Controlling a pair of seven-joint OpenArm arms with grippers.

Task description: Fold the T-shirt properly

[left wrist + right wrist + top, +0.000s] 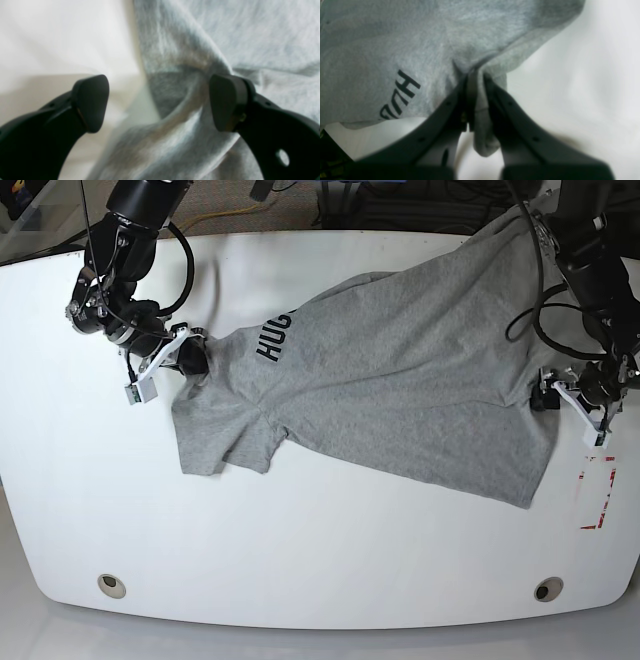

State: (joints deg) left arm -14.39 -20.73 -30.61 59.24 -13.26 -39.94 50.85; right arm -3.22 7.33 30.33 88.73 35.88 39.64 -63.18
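Heather-grey knit T-shirt point(390, 370), softly creased, spread diagonally across the centre and upper right of the glossy white surface point(300, 550); black block lettering partly folded under. Right gripper point(475, 82), left of frame, pinched on a bunched fabric fold. Left gripper point(160, 102), right of frame, spread wide, straddling a raised ridge.

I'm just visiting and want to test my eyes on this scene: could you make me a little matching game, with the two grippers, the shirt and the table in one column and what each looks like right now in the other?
Column one:
1. left gripper
2. right gripper
3. T-shirt
4. table

Column two:
A. white, with a round hole near each front corner
B. shut on a pinch of grey cloth
C. grey, spread out, black lettering partly showing
D. open, cloth lying between its fingers

Pairs: 1-D, 2-B, 3-C, 4-A
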